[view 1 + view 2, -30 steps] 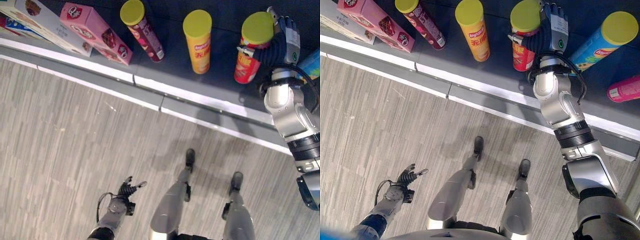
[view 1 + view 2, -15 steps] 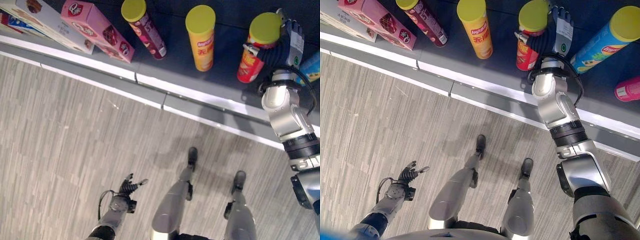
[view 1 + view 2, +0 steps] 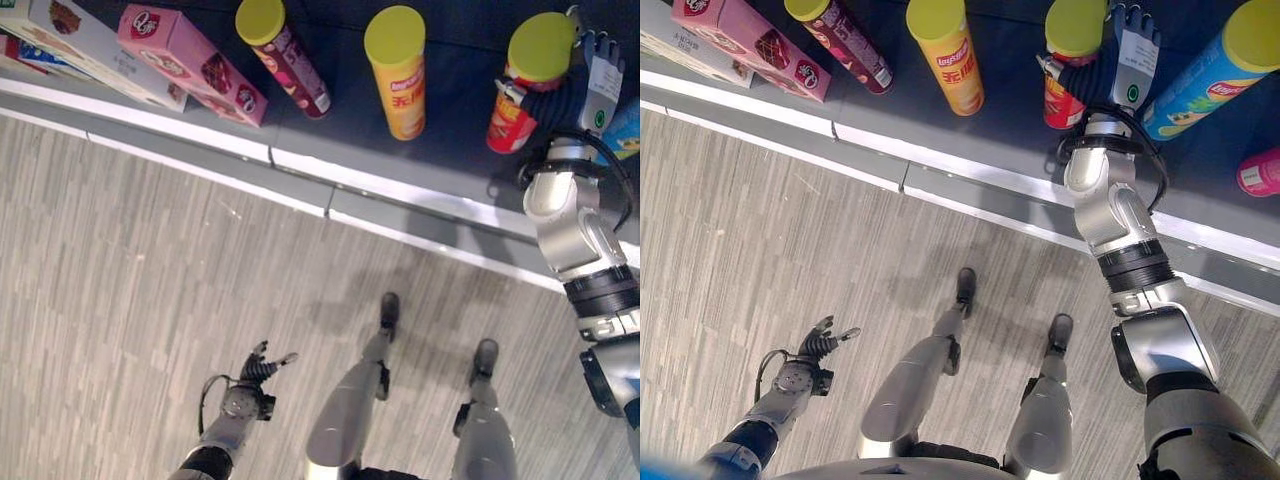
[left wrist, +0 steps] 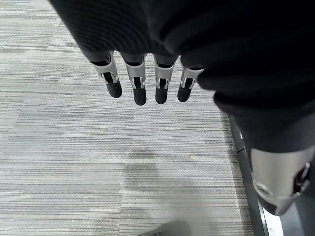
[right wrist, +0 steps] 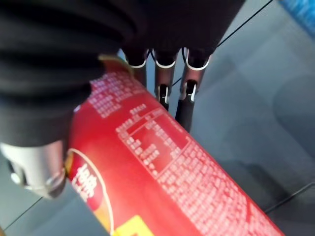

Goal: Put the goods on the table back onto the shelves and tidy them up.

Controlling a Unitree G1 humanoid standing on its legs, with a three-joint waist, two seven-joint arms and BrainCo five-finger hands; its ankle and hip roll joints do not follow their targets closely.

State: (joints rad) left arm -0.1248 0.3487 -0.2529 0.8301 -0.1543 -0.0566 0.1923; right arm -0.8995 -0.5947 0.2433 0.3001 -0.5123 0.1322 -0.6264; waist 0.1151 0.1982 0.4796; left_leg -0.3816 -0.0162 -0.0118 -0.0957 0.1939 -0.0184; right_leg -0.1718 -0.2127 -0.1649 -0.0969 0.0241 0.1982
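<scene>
red can: yellow lid, held upright just above shelf | right hand: fingers wrapped round it | left hand: relaxed, empty

Red yellow-lidded can — held upright just above the shelf

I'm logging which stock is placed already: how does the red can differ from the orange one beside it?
The red can has the right hand curled round it; the orange can stands free of any hand. The red can's body is red, the orange can's is orange-yellow. Both are upright tubes with yellow lids; only the orange one stands on the dark shelf.
</scene>
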